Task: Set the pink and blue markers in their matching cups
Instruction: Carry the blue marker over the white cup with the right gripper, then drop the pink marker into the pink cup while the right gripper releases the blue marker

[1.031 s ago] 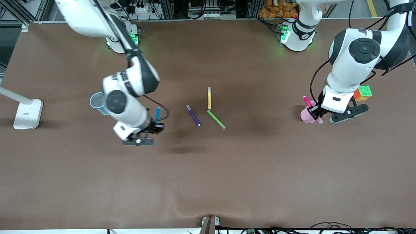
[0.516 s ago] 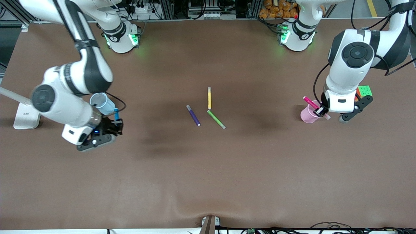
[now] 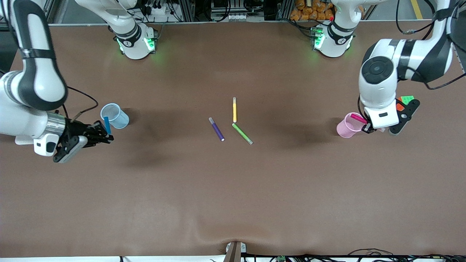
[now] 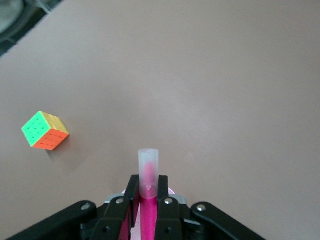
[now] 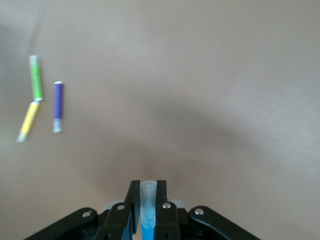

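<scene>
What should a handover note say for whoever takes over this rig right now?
Left gripper: shut on pink marker, its lower end inside pink cup.
Right gripper: shut on blue marker, at the rim of blue cup.
Neither marker is released yet.
Left: release both into their cups and withdraw.
Purple, yellow and green pens lie mid-table; a cube sits near the pink cup.

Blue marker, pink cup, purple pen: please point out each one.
blue marker (image 3: 107,124), front view, middle of its barrel
pink cup (image 3: 343,130), front view, its outer wall
purple pen (image 3: 217,130), front view, mid-barrel
</scene>
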You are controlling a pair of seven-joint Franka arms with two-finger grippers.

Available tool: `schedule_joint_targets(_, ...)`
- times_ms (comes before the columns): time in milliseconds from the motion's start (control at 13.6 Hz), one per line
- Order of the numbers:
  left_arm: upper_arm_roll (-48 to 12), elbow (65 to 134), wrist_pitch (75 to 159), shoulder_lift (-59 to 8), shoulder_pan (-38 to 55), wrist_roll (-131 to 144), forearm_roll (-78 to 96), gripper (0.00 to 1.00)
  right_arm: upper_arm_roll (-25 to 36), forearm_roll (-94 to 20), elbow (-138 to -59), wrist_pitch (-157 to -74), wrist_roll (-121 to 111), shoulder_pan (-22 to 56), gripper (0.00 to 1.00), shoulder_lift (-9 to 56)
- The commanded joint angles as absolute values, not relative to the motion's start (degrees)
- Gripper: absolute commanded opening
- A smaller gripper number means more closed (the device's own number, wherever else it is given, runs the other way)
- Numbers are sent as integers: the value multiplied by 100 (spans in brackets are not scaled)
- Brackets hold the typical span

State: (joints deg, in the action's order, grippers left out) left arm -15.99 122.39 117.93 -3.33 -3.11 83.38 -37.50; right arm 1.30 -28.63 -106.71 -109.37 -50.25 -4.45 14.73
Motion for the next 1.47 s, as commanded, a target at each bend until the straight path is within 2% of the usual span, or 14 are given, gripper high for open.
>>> schedule_joint_targets(0, -1661, 12278, 11462, -605, -212, 9182, -4331, 0, 9, -3374, -11125, -10688, -5938, -834, 0, 1301)
schedule_joint_targets(295, -1696, 12226, 10865, -1308, 87, 10518, -5404, 0, 9, -3717, -11382, -10486, -6985, -1054, 0, 1309)
schedule_joint_targets(589, -1696, 12226, 10495, -1625, 272, 11020, -5825, 0, 9, -3919, -11373, -10144, -7986, -1309, 0, 1345)
schedule_joint_targets(810, -1714, 12217, 10082, -2143, 403, 11802, -6415, 0, 18, -4130, -11382, -10046, -8778, -1476, 0, 1625)
schedule_joint_targets(1105, -1723, 12155, 9958, -2197, 475, 11918, -6407, 0, 18, -4192, -11373, -10107, -9078, -1520, 0, 1959)
schedule_joint_targets(1178, -1723, 12155, 9888, -2206, 475, 11901, -6407, 6, 18, -4192, -11373, -10099, -9192, -1529, 0, 2003)
schedule_joint_targets(1252, -1731, 12155, 9870, -2206, 483, 11900, -6407, 50, 18, -4192, -11373, -10064, -9263, -1555, 0, 2013)
schedule_joint_targets(1326, -1731, 12155, 9835, -2197, 518, 11892, -6390, 100, 18, -4192, -11373, -10029, -9264, -1556, 0, 2013)
schedule_joint_targets(1399, -1731, 12155, 9731, -2197, 579, 11796, -6381, 100, 18, -4192, -11364, -9985, -9272, -1590, 0, 2013)
